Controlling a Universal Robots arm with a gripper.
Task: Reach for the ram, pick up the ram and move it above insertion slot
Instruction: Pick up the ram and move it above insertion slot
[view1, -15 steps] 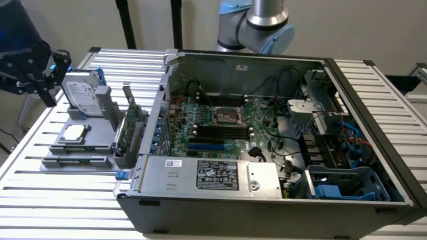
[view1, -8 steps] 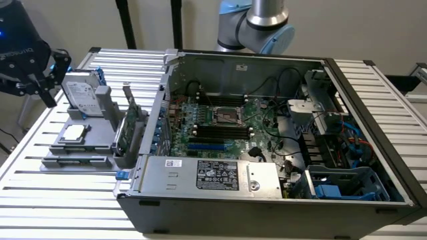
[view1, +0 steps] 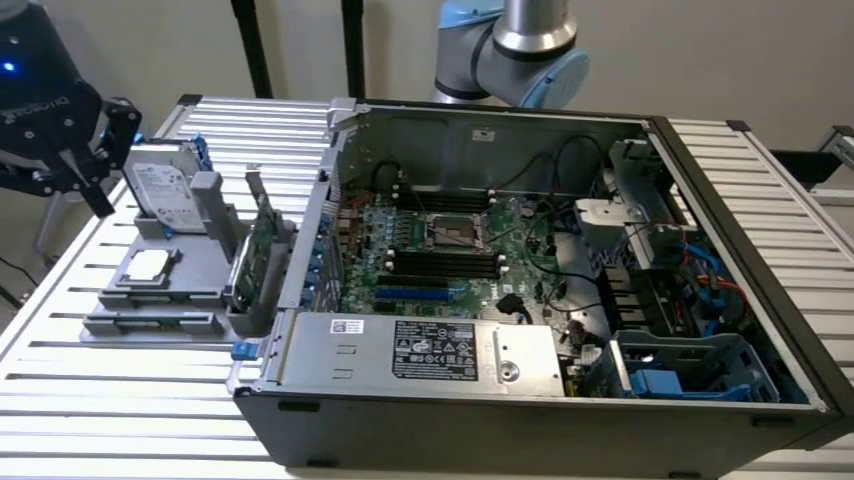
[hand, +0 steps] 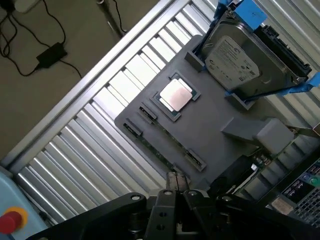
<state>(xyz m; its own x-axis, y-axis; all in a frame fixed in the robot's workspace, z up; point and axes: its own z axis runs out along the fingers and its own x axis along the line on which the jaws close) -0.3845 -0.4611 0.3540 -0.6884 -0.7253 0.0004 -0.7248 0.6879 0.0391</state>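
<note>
**Reach phase of the memory-module transfer.** Nearest in the exterior view, the open computer case (view1: 534, 420) is set on the slatted desk (view1: 120, 400). Its motherboard is exposed, with the black memory slots (view1: 447, 262) at its middle.

At the exterior view's left of the case, a grey holder (hand: 210, 120) is placed. The ram (hand: 164, 145) is judged to be seated on edge along the holder's near rim. In the wrist view it is seen as a thin strip between two end clips, well apart from the slots. Behind it, in order, the processor (view1: 150, 264) and the hard drive (view1: 167, 185) with blue rails are carried. A green expansion card (view1: 260, 250) stands just beside the case wall.

Nearer than the hard drive, the gripper (hand: 177, 182) is held raised above the ram end of the holder, clear of it. The jaws are closed on nothing. The ram has not been grasped.

The step in hand is taken to be the reach. For a pick, the jaws would have to be brought over the strip, turned across its thin faces and lowered between the clips without the processor being struck.
</note>
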